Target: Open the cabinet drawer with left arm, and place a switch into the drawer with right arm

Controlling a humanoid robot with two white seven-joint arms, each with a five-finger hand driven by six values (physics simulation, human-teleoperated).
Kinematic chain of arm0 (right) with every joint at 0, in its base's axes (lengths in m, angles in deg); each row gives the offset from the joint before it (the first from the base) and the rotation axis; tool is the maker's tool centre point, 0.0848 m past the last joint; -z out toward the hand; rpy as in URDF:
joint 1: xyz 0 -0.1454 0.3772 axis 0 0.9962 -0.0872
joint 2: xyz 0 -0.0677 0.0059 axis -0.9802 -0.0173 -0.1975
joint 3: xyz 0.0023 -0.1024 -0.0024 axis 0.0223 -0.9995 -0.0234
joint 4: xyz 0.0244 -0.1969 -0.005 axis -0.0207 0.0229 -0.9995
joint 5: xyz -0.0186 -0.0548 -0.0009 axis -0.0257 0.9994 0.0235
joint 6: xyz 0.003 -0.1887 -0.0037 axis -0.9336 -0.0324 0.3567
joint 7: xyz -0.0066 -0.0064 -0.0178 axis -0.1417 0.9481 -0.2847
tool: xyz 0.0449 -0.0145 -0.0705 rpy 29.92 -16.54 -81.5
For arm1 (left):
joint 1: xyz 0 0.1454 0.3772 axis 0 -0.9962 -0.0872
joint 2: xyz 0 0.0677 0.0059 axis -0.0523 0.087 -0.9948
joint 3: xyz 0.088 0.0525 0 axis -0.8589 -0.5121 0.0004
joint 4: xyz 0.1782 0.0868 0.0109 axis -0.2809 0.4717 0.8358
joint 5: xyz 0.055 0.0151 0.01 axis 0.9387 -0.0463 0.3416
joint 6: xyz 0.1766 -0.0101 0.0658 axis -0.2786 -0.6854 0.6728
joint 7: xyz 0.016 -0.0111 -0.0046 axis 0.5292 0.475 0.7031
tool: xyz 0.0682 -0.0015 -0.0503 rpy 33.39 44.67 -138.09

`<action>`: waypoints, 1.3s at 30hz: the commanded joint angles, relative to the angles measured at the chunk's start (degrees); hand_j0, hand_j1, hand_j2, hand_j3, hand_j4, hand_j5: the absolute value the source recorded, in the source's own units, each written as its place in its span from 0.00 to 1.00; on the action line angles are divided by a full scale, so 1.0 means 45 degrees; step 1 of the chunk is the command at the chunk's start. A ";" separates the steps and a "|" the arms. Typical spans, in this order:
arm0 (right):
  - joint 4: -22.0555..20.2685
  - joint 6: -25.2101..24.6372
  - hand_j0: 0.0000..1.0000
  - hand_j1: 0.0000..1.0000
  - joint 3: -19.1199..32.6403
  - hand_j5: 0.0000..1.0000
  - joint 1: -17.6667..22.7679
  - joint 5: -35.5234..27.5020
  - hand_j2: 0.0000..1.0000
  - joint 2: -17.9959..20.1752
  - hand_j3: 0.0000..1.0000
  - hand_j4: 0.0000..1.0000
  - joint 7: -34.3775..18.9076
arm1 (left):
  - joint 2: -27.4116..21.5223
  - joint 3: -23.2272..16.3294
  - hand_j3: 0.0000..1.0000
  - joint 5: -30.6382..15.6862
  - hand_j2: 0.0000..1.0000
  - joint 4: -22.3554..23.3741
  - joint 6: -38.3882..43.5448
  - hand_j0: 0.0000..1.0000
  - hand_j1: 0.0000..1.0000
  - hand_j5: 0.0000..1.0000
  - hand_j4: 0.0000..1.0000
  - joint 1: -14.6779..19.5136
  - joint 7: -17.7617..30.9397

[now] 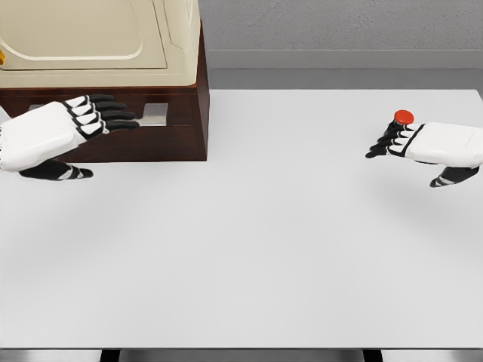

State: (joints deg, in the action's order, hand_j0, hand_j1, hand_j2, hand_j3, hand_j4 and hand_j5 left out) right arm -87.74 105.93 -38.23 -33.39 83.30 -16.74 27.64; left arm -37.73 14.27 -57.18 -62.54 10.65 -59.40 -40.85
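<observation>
While left hand [53, 134] nears drawer [155, 115]; red switch on table [241, 249].

Simulated test bench: white worktop [249, 249], plain grey wall [339, 26], flat rendered surfaces. Wooden cabinet [189, 113] at rear left, cream housing [98, 34] on top.

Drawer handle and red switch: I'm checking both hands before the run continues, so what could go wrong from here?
1. The left hand has open fingers at the drawer handle; it may slip off when pulling.
2. The right hand hides most of the switch and could knock it away.
</observation>
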 commanded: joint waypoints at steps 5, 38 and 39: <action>0.2937 -0.0024 1.00 1.00 0.0093 1.00 -0.0507 -0.0304 1.00 -0.1911 1.00 1.00 -0.0011 | 0.0611 -0.0069 1.00 -0.1308 1.00 0.0036 -0.0002 1.00 1.00 1.00 1.00 0.0059 -0.0025; 1.3760 -0.0024 1.00 1.00 0.1656 1.00 -0.3770 0.2958 1.00 -0.7850 1.00 1.00 -0.1398 | -0.0385 -0.1046 1.00 -0.6973 1.00 0.1325 -0.0002 1.00 1.00 1.00 1.00 0.0820 0.3959; 1.3779 -0.0024 1.00 1.00 0.1636 1.00 -0.3770 0.2958 1.00 -0.7869 1.00 1.00 -0.1398 | -0.0190 -0.1027 1.00 -0.6914 1.00 0.1345 -0.0002 1.00 1.00 1.00 1.00 0.0820 0.4057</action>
State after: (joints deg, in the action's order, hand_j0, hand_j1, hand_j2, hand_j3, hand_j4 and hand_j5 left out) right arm -25.97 105.96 -31.16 -50.35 96.82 -51.90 21.36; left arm -39.36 9.62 -87.72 -57.19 10.57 -55.71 -23.18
